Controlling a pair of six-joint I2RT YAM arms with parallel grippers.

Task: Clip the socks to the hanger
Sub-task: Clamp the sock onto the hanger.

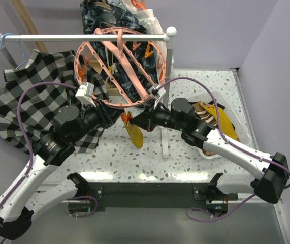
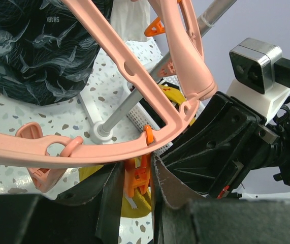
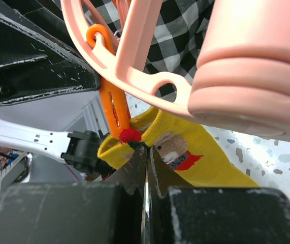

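The salmon-pink round hanger [image 1: 118, 63] hangs from the white rail; its ring also crosses the left wrist view [image 2: 84, 152] and the right wrist view [image 3: 129, 66]. My left gripper [image 1: 115, 111] is under the ring's near edge, and its jaws [image 2: 134, 170] are closed against an orange clip [image 2: 140, 179] from both sides. My right gripper [image 1: 137, 122] is shut [image 3: 147, 150] on the cuff of a mustard yellow sock [image 3: 195, 157] that has a red pompom and a bear picture. The cuff touches the tip of the orange clip [image 3: 115, 109]. The sock hangs down in the top view [image 1: 135, 133].
A black-and-white checkered shirt [image 1: 30, 104] hangs on the rail [image 1: 78, 37] at left. A white basket [image 1: 231, 119] with more socks is at right. A dark patterned cloth [image 1: 106, 18] lies behind the rail. The rail's white post [image 1: 166, 127] stands beside my right gripper.
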